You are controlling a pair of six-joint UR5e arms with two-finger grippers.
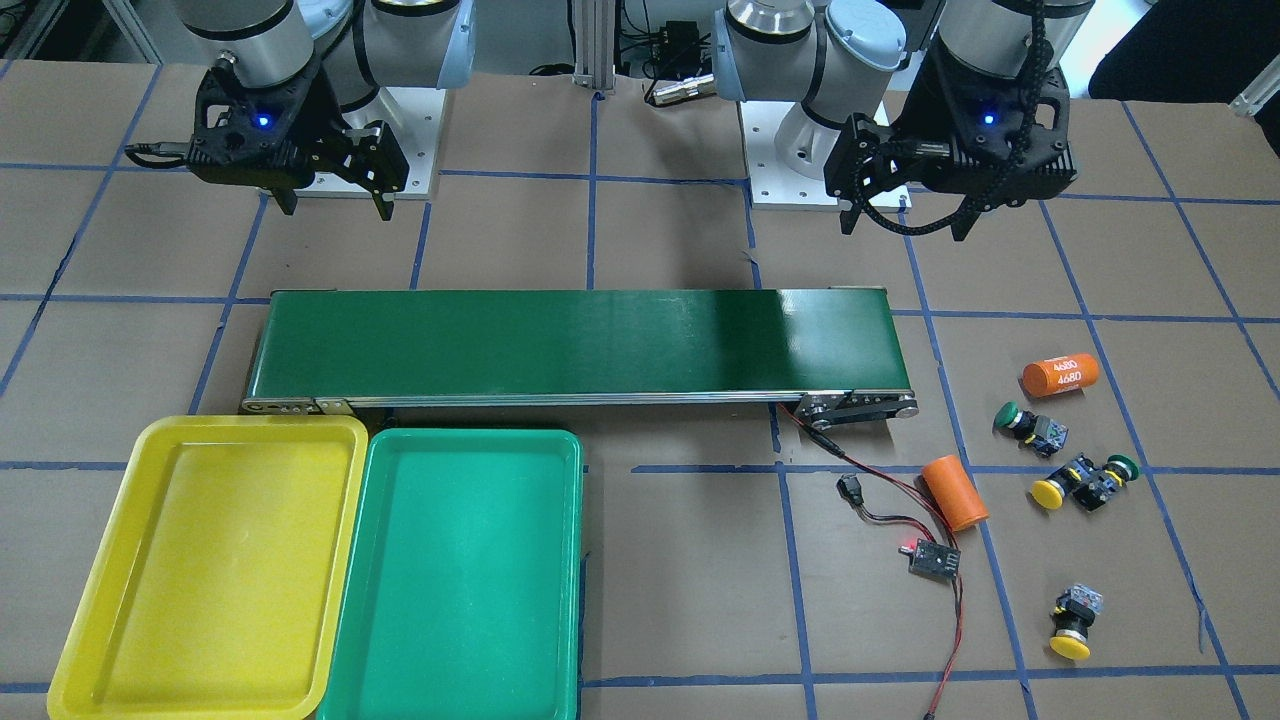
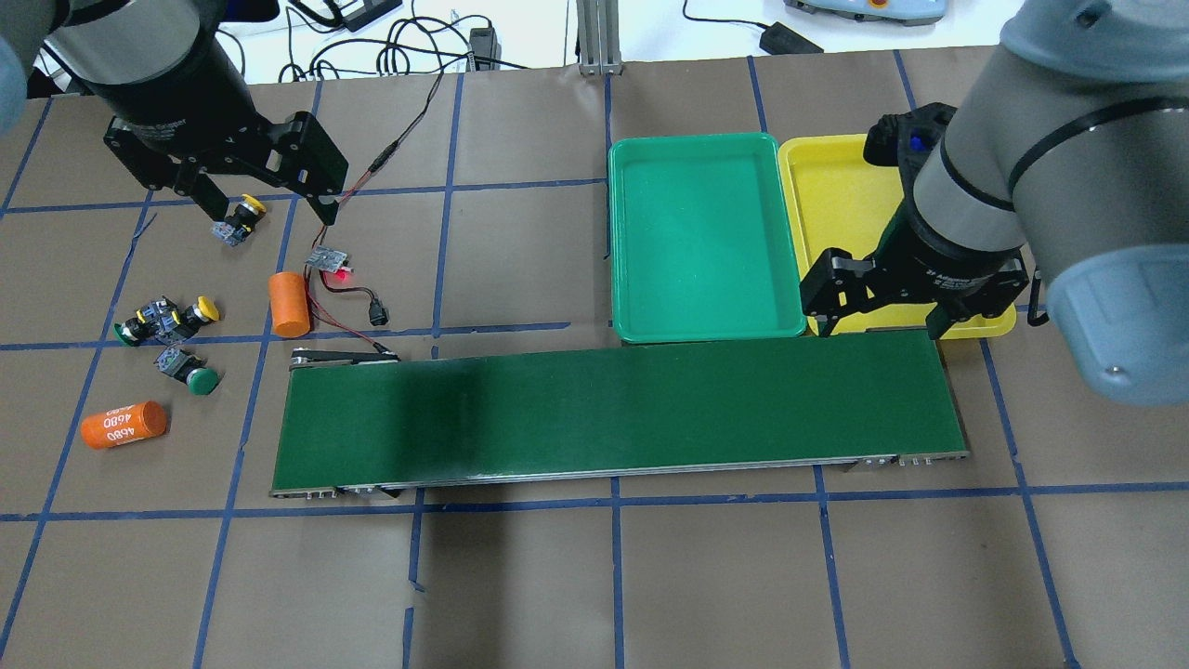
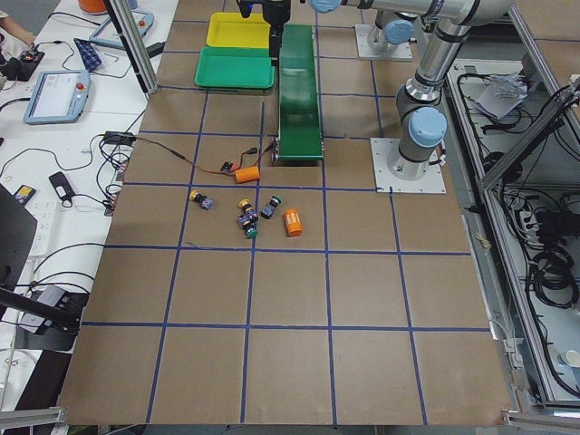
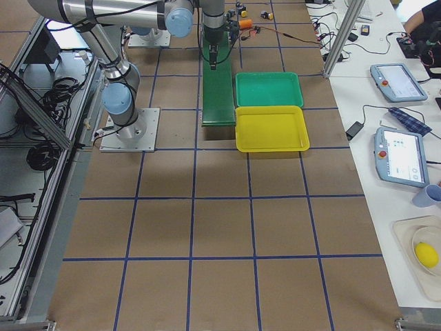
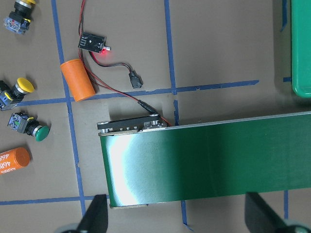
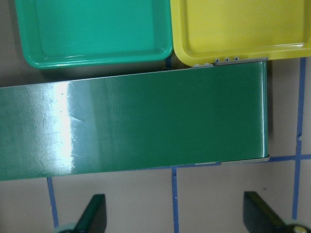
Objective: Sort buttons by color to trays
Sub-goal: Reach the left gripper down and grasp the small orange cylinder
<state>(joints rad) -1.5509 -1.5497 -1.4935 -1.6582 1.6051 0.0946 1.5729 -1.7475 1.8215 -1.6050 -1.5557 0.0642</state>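
L gripper (image 5: 177,216), R gripper (image 6: 176,212): jaws wide apart, empty.

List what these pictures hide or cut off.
Overhead view: the right arm covers part of the yellow tray.
Left wrist view: the green button next to a yellow button falls past the left edge; the right edge cuts the green tray.
Side views: the buttons are too small for detail.
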